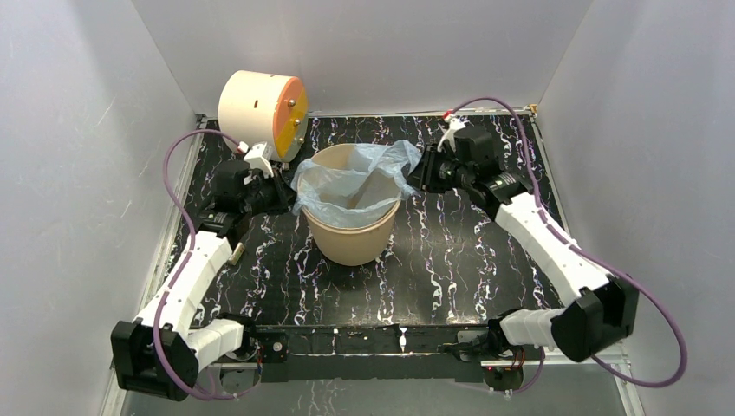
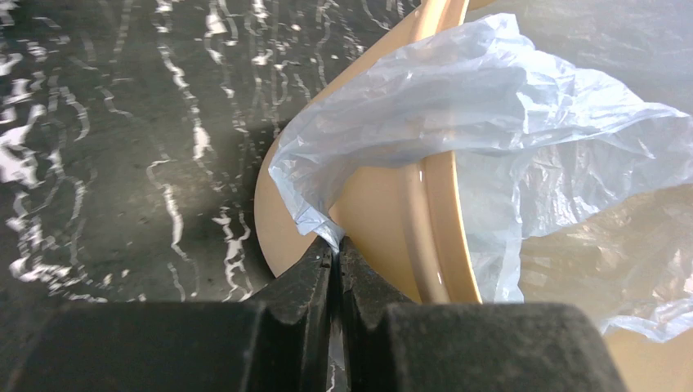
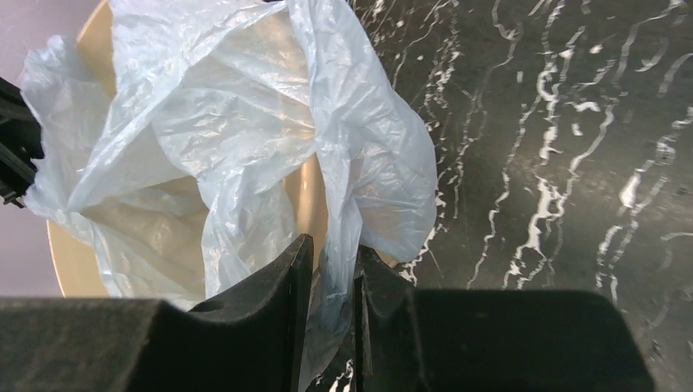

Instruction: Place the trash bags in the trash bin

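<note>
The tan-beige trash bin (image 1: pixel 351 243) stands upright mid-table. The pale blue trash bag (image 1: pixel 351 178) is spread over its mouth, sagging inside and draped over the rim on both sides. My left gripper (image 1: pixel 282 195) is at the bin's left side, shut on a corner of the bag (image 2: pixel 490 106) just outside the bin wall (image 2: pixel 392 212); its tips (image 2: pixel 335 245) pinch the plastic. My right gripper (image 1: pixel 419 173) is at the bin's right side. In the right wrist view its jaws (image 3: pixel 331 253) stand narrowly apart with a strip of the bag (image 3: pixel 229 122) between them, beside the bin rim (image 3: pixel 73 261).
A cream drum with an orange face (image 1: pixel 260 104) lies on its side at the back left, close behind my left gripper. White walls enclose the black marbled table (image 1: pixel 451 260) on three sides.
</note>
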Robot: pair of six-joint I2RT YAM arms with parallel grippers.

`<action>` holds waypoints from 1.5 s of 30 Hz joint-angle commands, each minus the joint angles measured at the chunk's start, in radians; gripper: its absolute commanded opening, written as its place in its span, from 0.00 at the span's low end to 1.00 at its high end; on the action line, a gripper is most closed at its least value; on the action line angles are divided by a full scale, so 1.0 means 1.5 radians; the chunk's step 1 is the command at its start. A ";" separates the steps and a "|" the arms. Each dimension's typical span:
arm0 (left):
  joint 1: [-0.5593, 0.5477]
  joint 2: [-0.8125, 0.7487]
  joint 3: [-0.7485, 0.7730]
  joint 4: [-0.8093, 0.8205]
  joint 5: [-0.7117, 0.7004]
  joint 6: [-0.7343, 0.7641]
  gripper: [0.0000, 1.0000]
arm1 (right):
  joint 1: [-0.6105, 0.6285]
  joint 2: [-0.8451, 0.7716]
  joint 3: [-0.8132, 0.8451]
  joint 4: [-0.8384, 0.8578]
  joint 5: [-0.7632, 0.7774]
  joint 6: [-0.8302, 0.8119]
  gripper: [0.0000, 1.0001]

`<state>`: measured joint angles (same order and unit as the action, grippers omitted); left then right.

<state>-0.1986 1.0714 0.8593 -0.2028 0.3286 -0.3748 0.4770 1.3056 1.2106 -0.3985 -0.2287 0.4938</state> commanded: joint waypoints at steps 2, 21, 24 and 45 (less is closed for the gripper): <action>-0.002 0.048 0.019 0.074 0.166 -0.006 0.06 | -0.008 -0.099 -0.019 0.002 0.091 -0.017 0.33; -0.002 0.017 0.072 -0.023 0.078 0.034 0.25 | -0.011 -0.175 0.109 -0.067 0.133 -0.100 0.70; -0.002 -0.005 0.077 -0.049 0.043 0.048 0.40 | -0.011 -0.150 0.128 -0.075 0.148 -0.115 0.72; -0.002 -0.051 0.264 -0.175 0.056 0.196 0.83 | -0.011 0.154 0.335 -0.133 0.130 -0.258 0.79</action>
<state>-0.1993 0.9394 1.1542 -0.4515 0.2413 -0.1894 0.4648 1.4796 1.6165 -0.5674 -0.0086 0.1516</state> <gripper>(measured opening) 0.819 0.785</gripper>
